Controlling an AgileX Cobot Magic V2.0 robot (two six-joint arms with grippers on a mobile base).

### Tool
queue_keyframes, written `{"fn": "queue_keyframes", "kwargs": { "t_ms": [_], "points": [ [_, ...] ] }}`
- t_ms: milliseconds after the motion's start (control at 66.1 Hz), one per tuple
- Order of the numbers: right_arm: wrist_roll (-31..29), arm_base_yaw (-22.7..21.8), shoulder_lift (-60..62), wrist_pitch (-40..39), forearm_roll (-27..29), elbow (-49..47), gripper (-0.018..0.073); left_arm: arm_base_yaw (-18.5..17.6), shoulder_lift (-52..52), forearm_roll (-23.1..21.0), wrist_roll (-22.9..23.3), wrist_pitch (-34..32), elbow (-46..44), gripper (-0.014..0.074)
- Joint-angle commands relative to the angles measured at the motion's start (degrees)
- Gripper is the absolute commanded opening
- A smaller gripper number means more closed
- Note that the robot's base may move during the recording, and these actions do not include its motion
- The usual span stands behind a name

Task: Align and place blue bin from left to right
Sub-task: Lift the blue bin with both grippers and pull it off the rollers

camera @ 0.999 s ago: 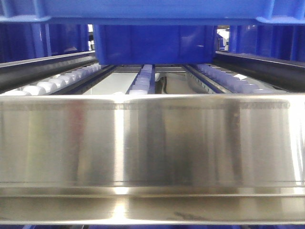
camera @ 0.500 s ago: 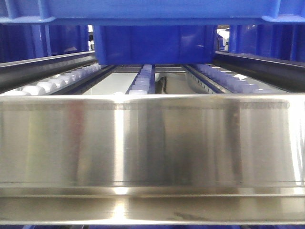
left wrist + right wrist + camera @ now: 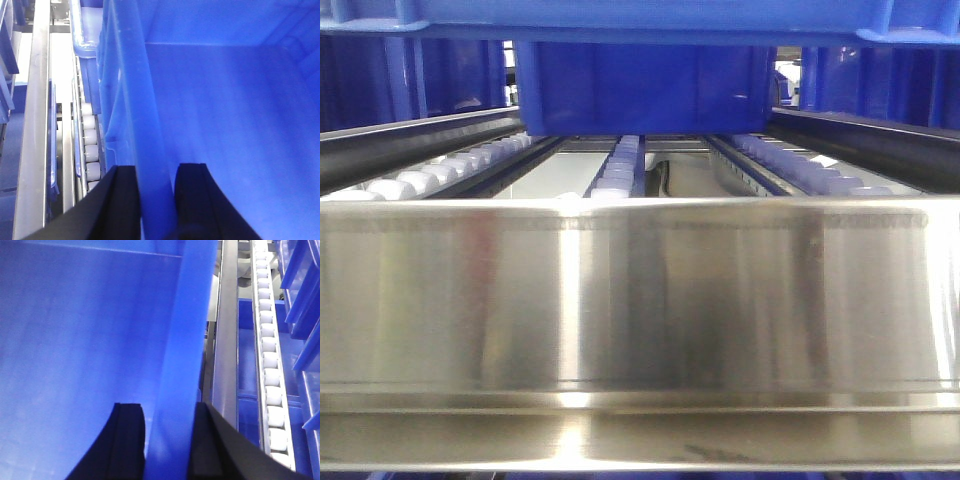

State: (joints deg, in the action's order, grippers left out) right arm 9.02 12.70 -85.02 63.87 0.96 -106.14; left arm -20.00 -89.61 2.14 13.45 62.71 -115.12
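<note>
The large bright-blue plastic crate (image 3: 225,125) is held up off the rack between the two arms. In the front view only its thick rim (image 3: 640,20) shows, as a band across the very top, above the roller lanes. The left gripper (image 3: 156,171) pinches the crate's left wall, one black finger (image 3: 120,200) outside and the other inside, both pressed against the plastic. The right gripper (image 3: 165,411) clamps the right wall (image 3: 182,340) the same way, with its inner finger (image 3: 127,440) over the smooth blue interior.

Below and beyond the crate run tracks of white plastic rollers (image 3: 620,165). One track lies just outside the left wall (image 3: 90,145) and another lies to the right, beyond a grey metal rail (image 3: 227,340). At the far end of the lanes a darker blue plain-walled bin (image 3: 640,90) sits on the rollers between black side rails (image 3: 860,140). A wide polished stainless-steel front rail (image 3: 640,300) fills the lower part of the front view, and more blue bins (image 3: 300,285) crowd the right edge
</note>
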Motion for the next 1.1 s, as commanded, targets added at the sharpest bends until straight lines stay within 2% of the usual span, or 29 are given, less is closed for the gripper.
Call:
{"fn": "queue_keyframes", "kwargs": {
  "t_ms": [0, 1090],
  "points": [
    [-0.9, -0.1, 1.6, -5.4, 1.1, -0.7, -0.0068, -0.4, 1.3, -1.5, -0.7, -5.6, -1.1, -0.0111],
    [-0.9, -0.1, 1.6, -5.5, 1.1, -0.7, -0.0068, -0.4, 1.3, -1.3, -0.7, -5.6, -1.1, -0.0111]
  ]
}}
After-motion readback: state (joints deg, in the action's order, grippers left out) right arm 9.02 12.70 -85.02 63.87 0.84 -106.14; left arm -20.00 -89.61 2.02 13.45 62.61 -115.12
